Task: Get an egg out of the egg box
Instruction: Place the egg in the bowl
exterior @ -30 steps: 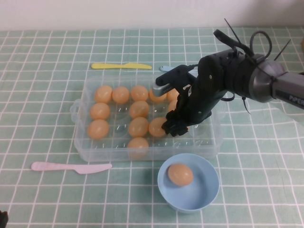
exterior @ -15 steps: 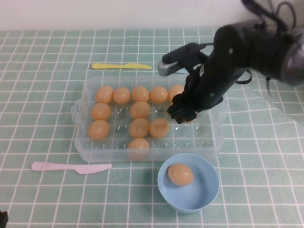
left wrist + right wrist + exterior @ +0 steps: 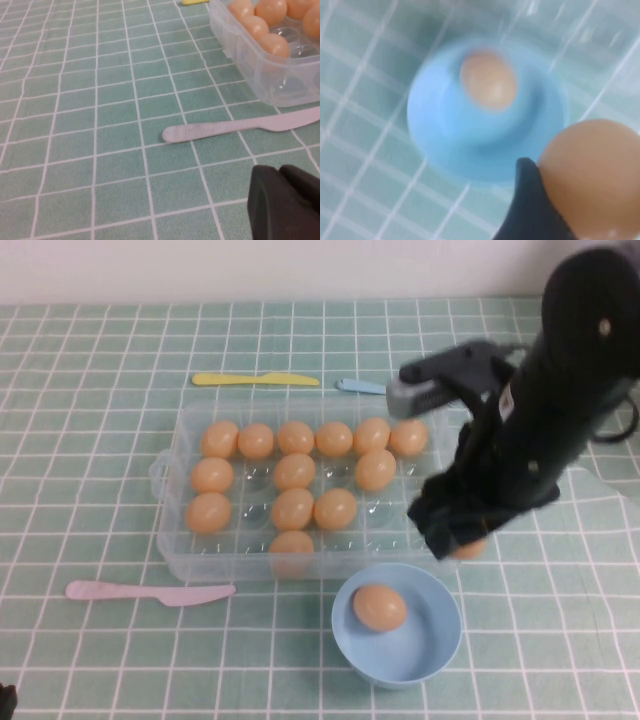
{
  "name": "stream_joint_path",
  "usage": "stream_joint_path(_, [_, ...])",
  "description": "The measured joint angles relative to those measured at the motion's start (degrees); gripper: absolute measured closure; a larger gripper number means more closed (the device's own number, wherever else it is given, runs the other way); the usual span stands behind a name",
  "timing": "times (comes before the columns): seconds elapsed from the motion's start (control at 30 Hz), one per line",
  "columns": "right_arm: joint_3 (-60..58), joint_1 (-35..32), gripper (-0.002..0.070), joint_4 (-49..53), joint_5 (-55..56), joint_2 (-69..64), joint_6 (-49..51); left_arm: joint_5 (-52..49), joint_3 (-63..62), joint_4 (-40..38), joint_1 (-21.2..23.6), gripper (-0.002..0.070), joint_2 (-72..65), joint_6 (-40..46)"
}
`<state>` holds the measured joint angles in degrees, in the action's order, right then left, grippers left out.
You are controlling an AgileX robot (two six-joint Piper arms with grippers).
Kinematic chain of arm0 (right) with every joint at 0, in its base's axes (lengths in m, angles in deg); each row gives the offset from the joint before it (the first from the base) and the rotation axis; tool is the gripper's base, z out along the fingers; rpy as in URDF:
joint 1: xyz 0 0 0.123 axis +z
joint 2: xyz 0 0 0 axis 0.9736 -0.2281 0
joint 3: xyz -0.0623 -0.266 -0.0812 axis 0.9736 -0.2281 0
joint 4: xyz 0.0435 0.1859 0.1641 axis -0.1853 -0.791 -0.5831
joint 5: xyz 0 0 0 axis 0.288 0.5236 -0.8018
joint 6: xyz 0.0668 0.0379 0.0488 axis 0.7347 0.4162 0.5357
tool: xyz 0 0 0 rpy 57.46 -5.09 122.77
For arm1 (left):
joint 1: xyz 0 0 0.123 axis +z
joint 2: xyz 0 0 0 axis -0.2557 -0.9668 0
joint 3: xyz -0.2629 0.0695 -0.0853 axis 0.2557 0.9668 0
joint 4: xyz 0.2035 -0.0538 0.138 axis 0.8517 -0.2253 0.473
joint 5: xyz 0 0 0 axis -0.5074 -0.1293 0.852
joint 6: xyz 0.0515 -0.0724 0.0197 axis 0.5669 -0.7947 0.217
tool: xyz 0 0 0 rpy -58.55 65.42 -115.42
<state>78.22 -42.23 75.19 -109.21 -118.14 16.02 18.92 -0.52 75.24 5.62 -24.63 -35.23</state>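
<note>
The clear plastic egg box (image 3: 166, 536) lies mid-table and holds several tan-orange eggs (image 3: 294, 470). My right gripper (image 3: 458, 538) hangs in the air above the box's front right corner, just behind the light-blue bowl (image 3: 435, 645). It is shut on one egg (image 3: 468, 549). In the right wrist view this egg (image 3: 595, 175) sits against a dark finger (image 3: 530, 205), below and right of the bowl (image 3: 450, 135). The bowl holds one other egg (image 3: 380, 607). My left gripper (image 3: 286, 202) is shut and empty, low over the table at the front left, away from the box (image 3: 250, 70).
A pale pink plastic knife (image 3: 150, 592) lies on the cloth in front of the box; it also shows in the left wrist view (image 3: 240, 127). A yellow knife (image 3: 255, 379) and a small blue utensil (image 3: 360, 387) lie behind the box.
My right gripper has risen out of the box's right wells and moved right and toward the front with an egg in it. The left arm has not moved.
</note>
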Motion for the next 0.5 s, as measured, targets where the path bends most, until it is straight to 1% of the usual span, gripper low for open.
stream_joint_path(0.07, [-3.4,1.2,0.029,0.1,0.0,1.5,0.4,0.0,0.0,0.0,0.0,0.068,0.0,0.0])
stream_joint_path(0.2, [-8.5,4.4,0.029,-0.9,3.3,2.2,0.8,0.0,0.0,0.0,0.0,0.068,0.0,0.0])
stream_joint_path(0.33, [-9.3,5.5,0.029,-3.8,6.1,0.8,0.9,0.0,0.0,0.0,0.0,0.068,0.0,0.0])
stream_joint_path(0.5, [-9.4,5.6,0.0291,-3.4,8.7,-3.6,3.4,0.0,0.0,0.0,0.0,0.068,0.0,0.0])
